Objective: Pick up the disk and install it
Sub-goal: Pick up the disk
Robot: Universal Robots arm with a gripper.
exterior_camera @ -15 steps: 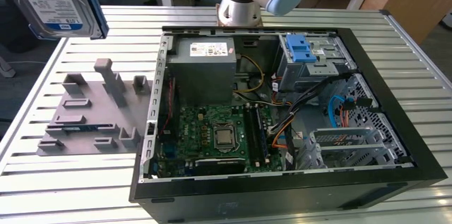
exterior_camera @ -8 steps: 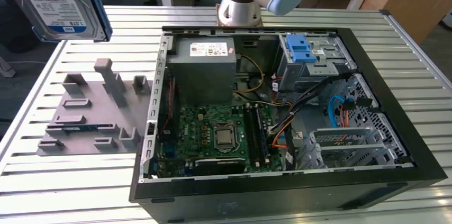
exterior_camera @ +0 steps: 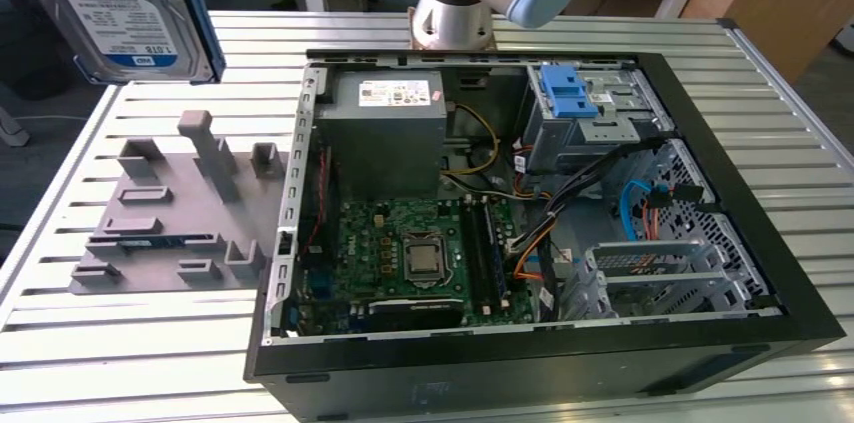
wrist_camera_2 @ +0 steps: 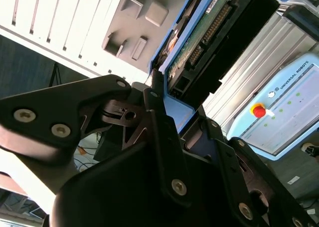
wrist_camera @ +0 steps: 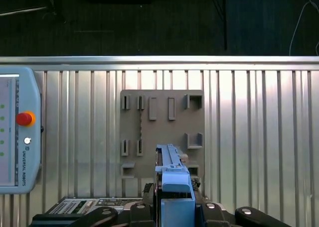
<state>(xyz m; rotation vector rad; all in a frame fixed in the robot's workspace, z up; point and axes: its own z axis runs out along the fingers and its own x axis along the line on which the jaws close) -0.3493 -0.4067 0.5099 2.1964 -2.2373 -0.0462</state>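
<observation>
Gripper (wrist_camera: 177,207) clenching disk (exterior_camera: 114,8) by blue rail, holding it edge-on high above grey holder (exterior_camera: 174,213), likely for clearing pegs; open case (exterior_camera: 534,383) sitting beside.

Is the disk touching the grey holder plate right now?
Apart. In the exterior view the disk hangs clear above the grey holder plate, table slats showing between.

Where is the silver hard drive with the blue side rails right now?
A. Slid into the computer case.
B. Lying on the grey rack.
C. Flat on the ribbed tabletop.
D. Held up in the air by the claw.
D: the exterior view shows the hard drive up in the air, off the grey rack, and in the first wrist view the claw grips its blue edge.
</observation>
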